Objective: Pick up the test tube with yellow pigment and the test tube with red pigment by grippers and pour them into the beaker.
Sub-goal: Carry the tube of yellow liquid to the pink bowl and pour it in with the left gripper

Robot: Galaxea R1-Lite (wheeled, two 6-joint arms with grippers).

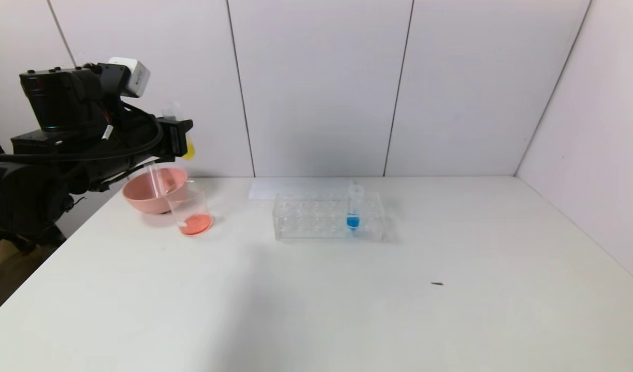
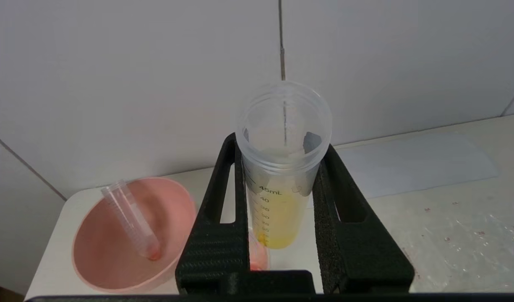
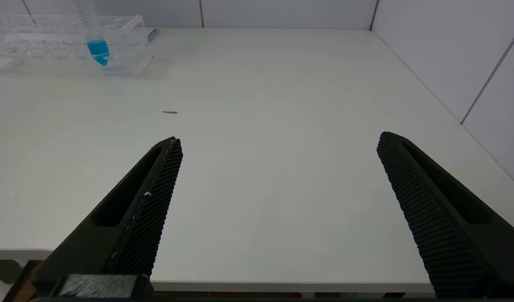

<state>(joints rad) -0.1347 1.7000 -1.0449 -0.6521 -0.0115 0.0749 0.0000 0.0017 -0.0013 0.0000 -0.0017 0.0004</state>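
My left gripper [image 1: 182, 137] is shut on the test tube with yellow pigment [image 2: 282, 197]. It holds the tube roughly upright in the air, above the pink bowl and the beaker, with the yellow liquid [image 1: 190, 150] at the bottom. The beaker [image 1: 192, 209] stands on the table at the left and has red-orange liquid in its bottom. The test tube with red pigment [image 2: 131, 218] leans inside the pink bowl, with only a red trace at its tip. My right gripper [image 3: 278, 138] hangs open over the table's near edge with nothing between its fingers.
The pink bowl [image 1: 140, 196] stands just behind and left of the beaker. A clear tube rack [image 1: 316, 217] in mid-table holds a blue-liquid tube [image 1: 353, 209]. A small dark speck [image 1: 437, 283] lies on the table. Wall panels close the back and right sides.
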